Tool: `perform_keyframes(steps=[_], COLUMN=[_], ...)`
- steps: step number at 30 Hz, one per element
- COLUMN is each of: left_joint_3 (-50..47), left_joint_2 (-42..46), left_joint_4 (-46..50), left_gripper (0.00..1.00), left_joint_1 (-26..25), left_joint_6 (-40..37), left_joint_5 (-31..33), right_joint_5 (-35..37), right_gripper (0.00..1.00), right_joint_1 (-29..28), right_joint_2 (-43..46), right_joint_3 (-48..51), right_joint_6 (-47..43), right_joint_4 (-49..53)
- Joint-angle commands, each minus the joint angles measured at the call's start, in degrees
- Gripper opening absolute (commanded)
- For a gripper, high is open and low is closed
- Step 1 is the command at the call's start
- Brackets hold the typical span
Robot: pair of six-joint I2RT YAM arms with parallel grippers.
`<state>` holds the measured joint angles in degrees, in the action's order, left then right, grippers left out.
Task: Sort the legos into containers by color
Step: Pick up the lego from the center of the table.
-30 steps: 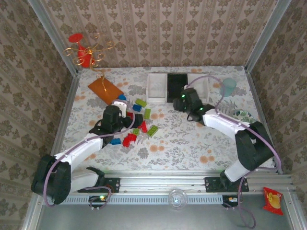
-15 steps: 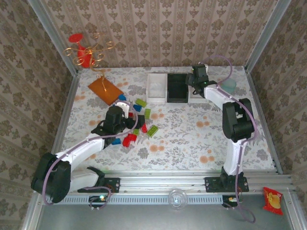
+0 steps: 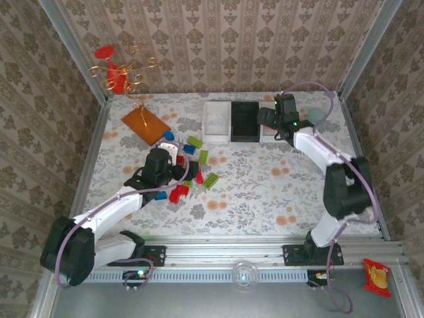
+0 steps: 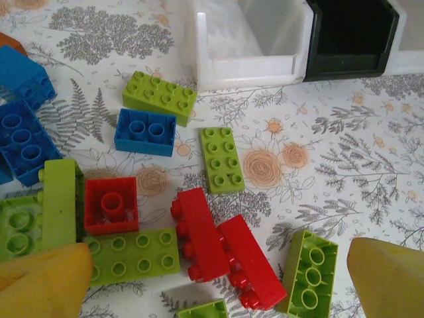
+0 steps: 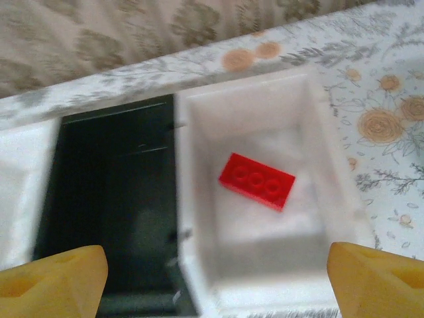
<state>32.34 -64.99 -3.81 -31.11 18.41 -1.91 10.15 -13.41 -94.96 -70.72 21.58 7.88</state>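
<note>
A pile of red, blue and lime legos (image 3: pixel 192 165) lies left of centre. My left gripper (image 3: pixel 180 173) hangs open just over it. In the left wrist view its yellow fingertips (image 4: pixel 40 281) stand wide either side of two red bricks (image 4: pixel 222 245), with lime bricks (image 4: pixel 222 158) and blue bricks (image 4: pixel 144 131) beyond. The three containers line the back: a white bin (image 3: pixel 215 119), a black bin (image 3: pixel 244 121) and a second white bin (image 5: pixel 265 218). My right gripper (image 3: pixel 265 120) is open above that second white bin, where one red brick (image 5: pixel 257 180) lies.
An orange plate (image 3: pixel 146 124) lies at the back left beside the pile. A red and gold wire stand (image 3: pixel 118 69) occupies the far left corner. A pale blue cup (image 3: pixel 317 116) stands right of the bins. Patterned walls close in three sides.
My right arm swung from the table's middle to the back, over the right white bin, and now hovers there open. The left gripper edged slightly over the pile.
</note>
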Motion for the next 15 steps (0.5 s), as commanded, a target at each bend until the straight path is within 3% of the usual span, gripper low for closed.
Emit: perform_keyframes(steps=[1, 4, 7, 11, 15], left_joint_3=[0.4, -0.1, -2.4, -7.0, -8.5], left_joint_2=[1.6, 1.8, 2.7, 5.5, 8.1], left_joint_4=[4.6, 5.3, 3.4, -1.3, -1.1], left_gripper=[1.00, 1.00, 1.00, 0.99, 0.99], left_joint_1=[-0.2, 2.1, 7.6, 13.5, 15.6], left_joint_6=[-0.3, -0.7, -0.4, 1.8, 2.0], left_joint_5=[2.4, 1.3, -5.7, -14.9, -16.0], right_joint_5=[-4.0, -6.3, -6.9, -7.1, -11.0], right_gripper=[0.88, 0.90, 0.93, 0.97, 0.99], right_joint_1=[-6.2, -14.7, -21.6, -27.5, -31.7], right_joint_2=[6.6, 9.5, 10.3, 9.3, 5.6], right_joint_3=[7.6, 13.9, 18.2, 21.8, 22.5], right_joint_6=[-4.1, -11.4, -15.8, -18.1, -19.9], right_joint_4=[-1.1, -3.1, -4.1, -6.8, -10.4])
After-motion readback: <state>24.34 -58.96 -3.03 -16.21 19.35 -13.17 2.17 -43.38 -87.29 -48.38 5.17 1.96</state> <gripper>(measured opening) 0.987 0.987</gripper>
